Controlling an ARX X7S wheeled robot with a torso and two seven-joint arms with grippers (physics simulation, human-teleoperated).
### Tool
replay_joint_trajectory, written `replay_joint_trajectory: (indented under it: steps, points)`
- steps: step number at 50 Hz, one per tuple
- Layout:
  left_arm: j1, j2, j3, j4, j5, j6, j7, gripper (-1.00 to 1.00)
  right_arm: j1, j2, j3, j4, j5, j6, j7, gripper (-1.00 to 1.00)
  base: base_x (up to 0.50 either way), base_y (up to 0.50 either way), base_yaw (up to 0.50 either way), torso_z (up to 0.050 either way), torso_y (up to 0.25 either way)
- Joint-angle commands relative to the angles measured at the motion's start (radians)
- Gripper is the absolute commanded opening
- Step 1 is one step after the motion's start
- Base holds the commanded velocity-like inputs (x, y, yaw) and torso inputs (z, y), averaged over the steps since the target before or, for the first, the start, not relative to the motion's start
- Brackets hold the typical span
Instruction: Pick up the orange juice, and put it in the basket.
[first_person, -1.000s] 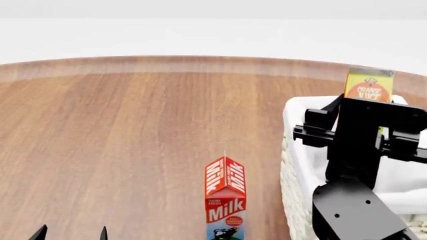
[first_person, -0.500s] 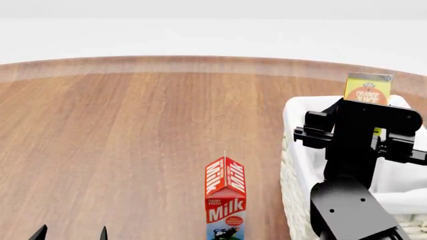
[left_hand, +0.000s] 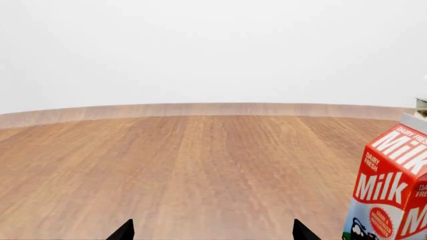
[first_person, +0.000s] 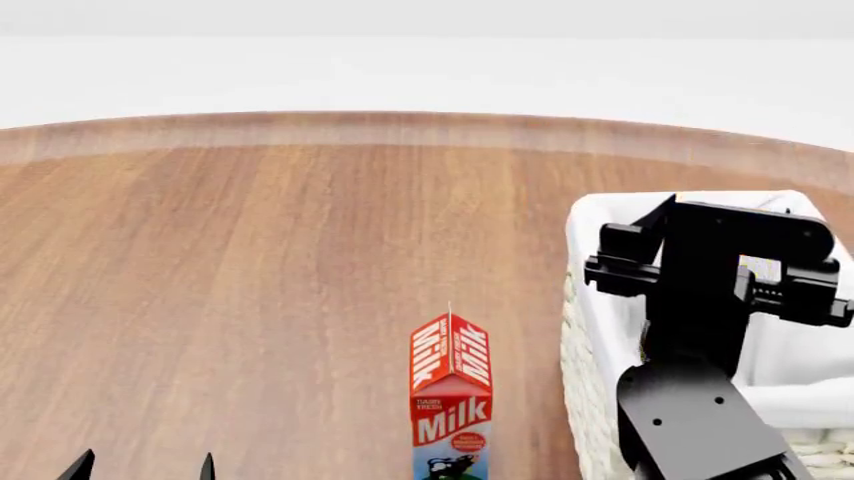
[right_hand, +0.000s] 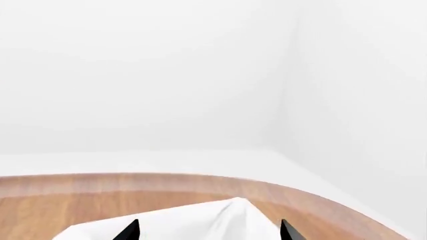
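Note:
The orange juice is almost wholly hidden behind my right wrist (first_person: 707, 270); only a small pale bit (first_person: 761, 268) shows inside the basket, and I cannot tell how the carton stands. The cream wicker basket (first_person: 595, 222) with its white cloth lining sits at the table's right. My right gripper (right_hand: 207, 231) hovers over the cloth (right_hand: 200, 217), open with nothing between its fingertips. My left gripper (first_person: 144, 467) is open and empty at the near left, low over the table; it also shows in the left wrist view (left_hand: 212, 231).
A red-and-white Milk carton (first_person: 451, 395) stands upright at the front centre, just left of the basket; it also shows in the left wrist view (left_hand: 393, 190). The round wooden table (first_person: 267, 250) curves away at the back. White walls lie beyond.
The orange juice carton, which stuck up above my right gripper over the basket's far rim, has sunk down out of sight behind it. My right arm shifted slightly left and down. The left arm is still.

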Motion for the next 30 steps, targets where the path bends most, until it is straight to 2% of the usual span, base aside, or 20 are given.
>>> replay_joint_trajectory:
  steps: [1, 15, 30]
  points:
    - [-0.001, -0.001, 0.002, 0.0, -0.001, 0.001, -0.002, 1.0, 0.002, 0.003, 0.002, -0.015, -0.028, 0.012, 0.001, 1.0, 0.0, 0.0, 0.0, 0.0, 0.0]
    - [-0.001, -0.003, 0.004, -0.001, -0.003, 0.002, -0.003, 1.0, -0.02, 0.035, -0.008, -0.11, -0.036, 0.028, 0.026, 1.0, 0.0, 0.0, 0.0, 0.0, 0.0]
    - [-0.002, -0.004, 0.007, -0.001, -0.004, 0.003, -0.005, 1.0, -0.08, 0.17, -0.015, -0.491, -0.034, 0.057, 0.112, 1.0, 0.0, 0.0, 0.0, 0.0, 0.0]
